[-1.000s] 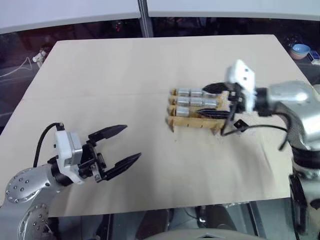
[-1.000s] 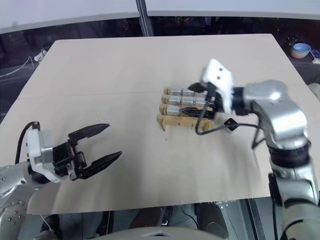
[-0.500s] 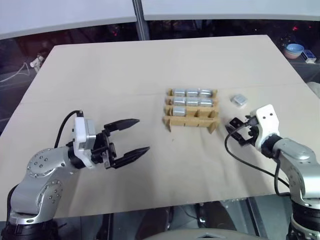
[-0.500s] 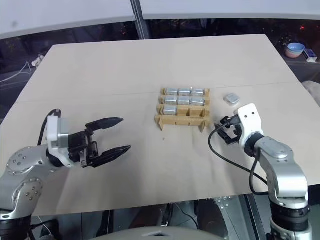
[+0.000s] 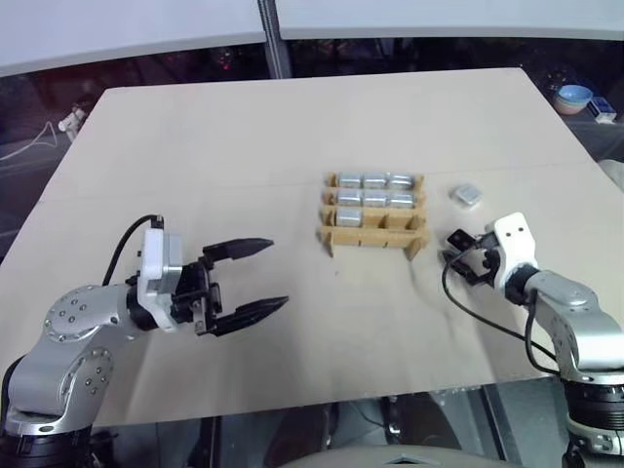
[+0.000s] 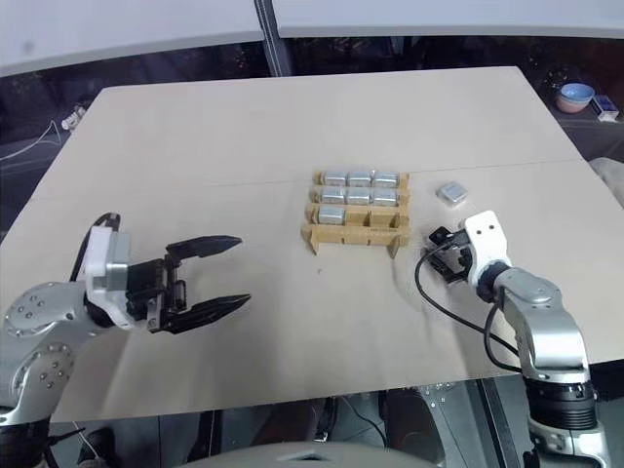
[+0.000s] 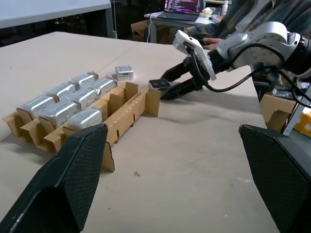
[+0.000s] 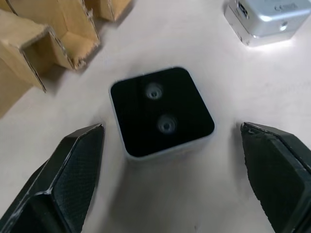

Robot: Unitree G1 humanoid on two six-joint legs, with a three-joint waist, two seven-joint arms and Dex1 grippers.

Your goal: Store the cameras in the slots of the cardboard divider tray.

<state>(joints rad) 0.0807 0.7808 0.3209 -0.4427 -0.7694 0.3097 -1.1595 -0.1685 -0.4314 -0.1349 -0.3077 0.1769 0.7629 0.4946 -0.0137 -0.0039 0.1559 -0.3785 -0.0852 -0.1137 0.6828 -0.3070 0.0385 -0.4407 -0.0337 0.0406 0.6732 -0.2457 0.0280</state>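
Note:
The cardboard divider tray (image 5: 375,237) sits right of the table's middle. Its back and middle rows each hold three silver cameras (image 5: 375,181), and the near row has one camera (image 5: 349,215) at its left end beside two empty slots. Just right of the tray, a camera (image 8: 163,111) lies on the table with its black face up. My right gripper (image 5: 458,255) is open, low, with a finger on either side of it and not touching. Another loose camera (image 5: 466,195) lies a little farther back. My left gripper (image 5: 278,272) hovers open and empty over the front left, pointing toward the tray.
The tan table (image 5: 244,146) has bare room to the left of and behind the tray. Its front edge runs close under both arms. A metal pole (image 5: 273,39) stands behind the table and a blue bowl (image 5: 575,96) lies off its far right corner.
My right gripper has left the tray's right end, swung right and sunk to the table around the black-faced camera. The head view shifted. My left gripper has hardly moved.

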